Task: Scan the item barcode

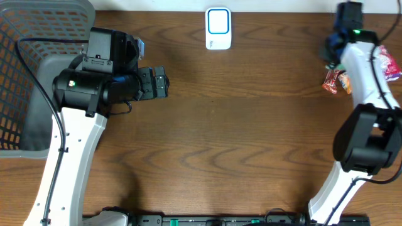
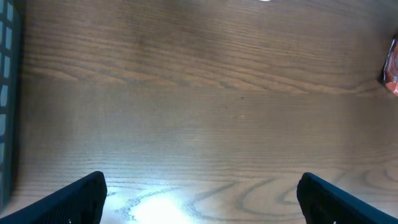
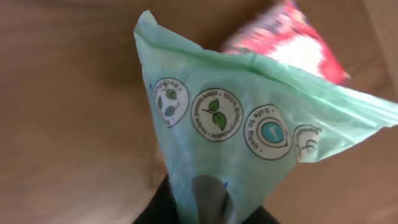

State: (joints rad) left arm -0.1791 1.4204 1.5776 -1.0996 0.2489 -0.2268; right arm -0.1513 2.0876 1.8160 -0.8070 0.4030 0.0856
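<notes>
A pale green packet [image 3: 236, 118] with round printed symbols fills the right wrist view, hanging point-down between the black fingers of my right gripper [image 3: 205, 208], which is shut on its lower end. From overhead that gripper [image 1: 335, 43] is at the table's far right corner. No barcode shows on the packet's visible face. The white scanner [image 1: 218, 28] with a blue-framed window sits at the far edge, centre. My left gripper [image 1: 161, 81] hovers left of centre, open and empty; its fingers [image 2: 74, 199] frame bare wood.
A grey mesh basket [image 1: 25, 75] stands at the far left, its wall at the left wrist view's edge [image 2: 6, 93]. Red snack packets [image 1: 333, 81] lie by the right arm, one beyond the green packet [image 3: 286, 37]. Brown wooden tabletop [image 1: 239, 125] spans between the arms.
</notes>
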